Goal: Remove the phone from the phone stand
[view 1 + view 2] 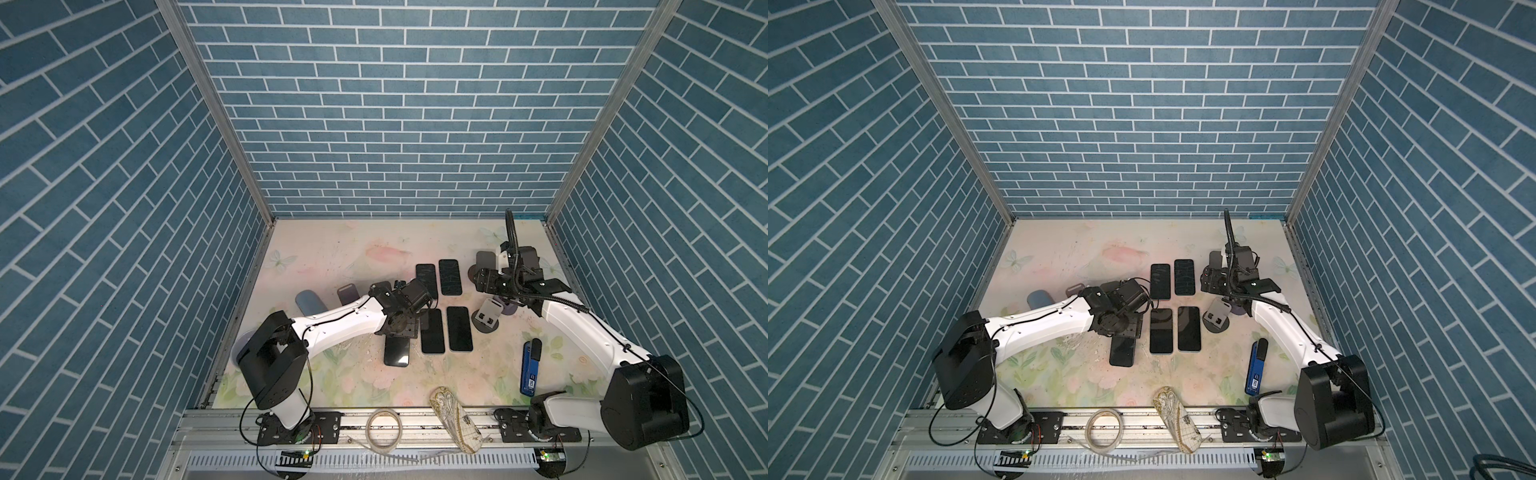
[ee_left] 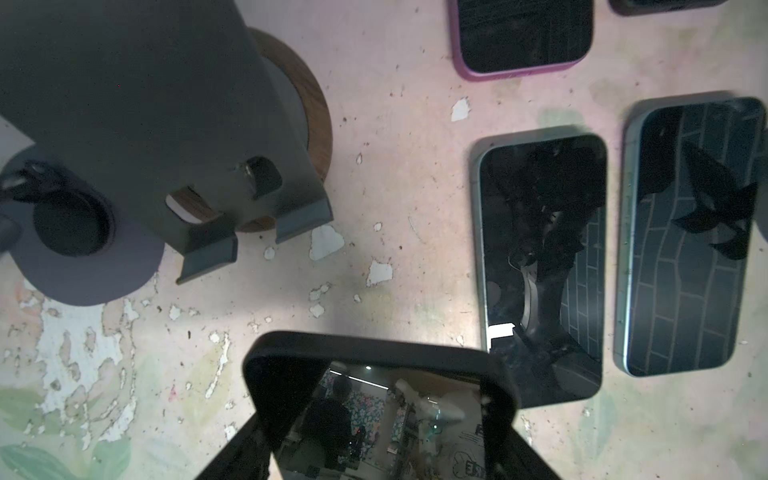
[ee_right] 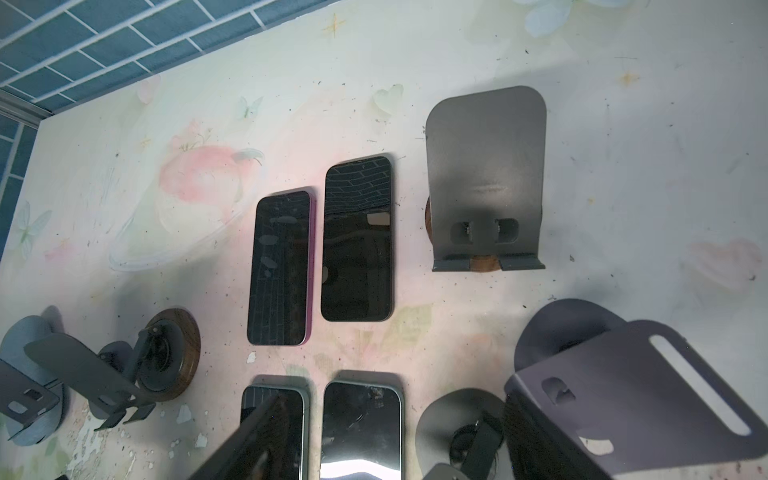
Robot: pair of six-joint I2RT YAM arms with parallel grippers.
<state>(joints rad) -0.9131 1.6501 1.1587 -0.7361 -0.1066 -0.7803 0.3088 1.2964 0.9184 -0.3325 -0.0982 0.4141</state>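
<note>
Nearest us, the glossy black-cased phone (image 1: 397, 353) pokes out toward the near edge of the pale floral-print tabletop (image 1: 332, 374), long axis running near to far. The left gripper (image 2: 376, 428) is clamped across its width, and the left wrist view shows fingers (image 2: 243, 451) on both long edges. So the black-cased phone is in the grasp and clear of its stand. Whether its near end touches the table, I cannot tell. Just to its right lies a pair of dark-screened phones with pale blue edges (image 1: 433, 332), flat and on the same axis. I'd judge the set-down goes straight down into the bare strip on their left, with little room to drift right. Just far-left of the gripper stands the dark grey sheet-metal phone stand on a round wood-grain base (image 2: 158, 104), cradle lips empty. Farther right, the right gripper (image 1: 478, 282) hangs with fingers spread and nothing between them, among other grey metal stands (image 1: 492, 318) and well apart from the phone. The left arm is plainly the nearer. Farthest, a second pair of dark phones (image 1: 450, 277) lies flat.
</note>
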